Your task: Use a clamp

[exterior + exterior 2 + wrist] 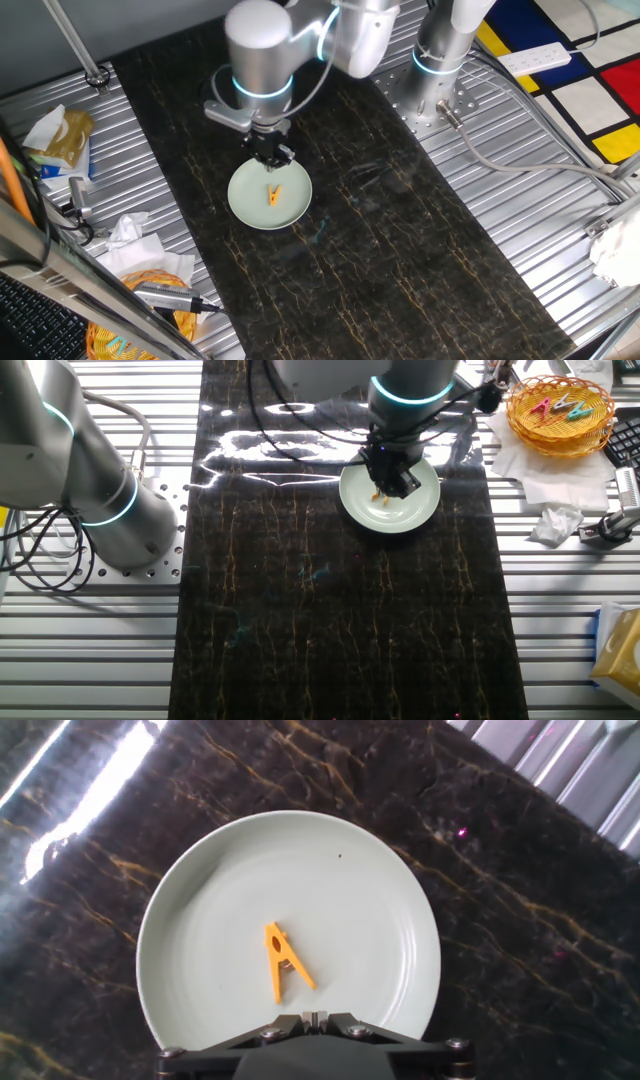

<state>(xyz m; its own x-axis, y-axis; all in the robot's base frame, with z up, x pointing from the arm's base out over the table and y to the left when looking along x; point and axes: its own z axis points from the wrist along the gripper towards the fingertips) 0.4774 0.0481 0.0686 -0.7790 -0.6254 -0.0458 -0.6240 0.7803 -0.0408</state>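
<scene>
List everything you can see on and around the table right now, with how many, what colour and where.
clamp: one, orange-yellow, lying in the middle of the plate
plate: one, pale green, on the dark mat
mat: one, black with gold veins, along the table
basket: one, yellow wicker, holding coloured clips, at the table edge
power strip: one, white, on the floor
gripper: one, black, above the plate rim, holding nothing

The clamp (280, 958) looks like smooth orange plastic. The plate (200, 890) is pale green, glazed and glossy. It lies on a dark marble-patterned mat (400, 250), shiny with glare, over a ribbed bare-metal tabletop (520, 190). A woven basket (560, 410) sits on crumpled paper.
</scene>
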